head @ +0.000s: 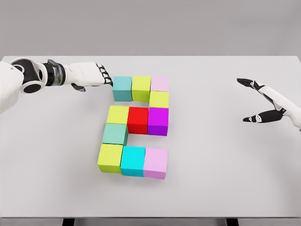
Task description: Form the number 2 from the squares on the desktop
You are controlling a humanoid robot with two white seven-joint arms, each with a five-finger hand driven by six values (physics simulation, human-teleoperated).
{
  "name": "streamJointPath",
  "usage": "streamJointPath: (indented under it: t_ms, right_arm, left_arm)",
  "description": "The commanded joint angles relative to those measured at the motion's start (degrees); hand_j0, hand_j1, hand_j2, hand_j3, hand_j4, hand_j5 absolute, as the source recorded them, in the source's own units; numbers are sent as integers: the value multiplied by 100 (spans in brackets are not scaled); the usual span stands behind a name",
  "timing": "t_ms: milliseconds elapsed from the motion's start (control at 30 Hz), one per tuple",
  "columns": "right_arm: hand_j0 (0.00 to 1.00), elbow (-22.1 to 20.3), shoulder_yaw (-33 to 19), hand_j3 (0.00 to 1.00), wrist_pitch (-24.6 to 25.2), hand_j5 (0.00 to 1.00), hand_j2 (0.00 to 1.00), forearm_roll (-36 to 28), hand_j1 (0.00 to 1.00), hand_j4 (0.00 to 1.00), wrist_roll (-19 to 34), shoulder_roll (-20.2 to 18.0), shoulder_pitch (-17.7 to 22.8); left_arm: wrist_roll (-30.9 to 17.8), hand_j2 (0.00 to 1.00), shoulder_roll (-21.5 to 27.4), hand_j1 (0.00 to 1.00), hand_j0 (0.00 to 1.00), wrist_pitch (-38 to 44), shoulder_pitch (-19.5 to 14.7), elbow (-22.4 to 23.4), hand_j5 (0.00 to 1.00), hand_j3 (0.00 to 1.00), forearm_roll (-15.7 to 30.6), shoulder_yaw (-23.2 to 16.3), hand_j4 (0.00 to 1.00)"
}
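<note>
Coloured cubes lie on the white table point(225, 160) in the shape of a 2. The top row is a teal cube point(122, 88), a yellow-green cube point(141, 87) and a pale pink cube point(160, 84), with a yellow-green cube point(159, 99) under the pink one. The middle row holds a yellow cube point(117, 114), a red cube point(138, 119) and a purple cube point(158, 121). A mint cube point(114, 133) links down to the bottom row: yellow-green point(110, 157), cyan point(132, 160), pink point(155, 163). My left hand point(101, 75) touches the teal cube's left side with flat fingers. My right hand point(256, 101) hovers open at the far right.
Bare white tabletop surrounds the cubes on all sides. The table's front edge point(150, 217) runs along the bottom, with dark legs showing below it. A grey wall stands behind the far edge.
</note>
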Motion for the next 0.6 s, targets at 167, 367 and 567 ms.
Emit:
streamJointPath:
  t_ms: [167, 367, 567]
  right_arm:
    - [100, -13, -2, 100, 13, 100, 100, -48, 100, 100, -2, -6, 0]
    - [100, -13, -2, 100, 13, 100, 100, -48, 100, 100, -2, -6, 0]
    - [100, -13, -2, 100, 13, 100, 100, -48, 100, 100, -2, -6, 0]
  left_arm:
    - [11, 98, 169, 98, 98, 5, -9, 118, 98, 98, 52, 55, 98]
    - [64, 100, 1400, 100, 100, 5, -62, -154, 100, 100, 948, 143, 100]
    - [20, 100, 2235, 100, 100, 5, 79, -145, 100, 100, 1511, 160, 100]
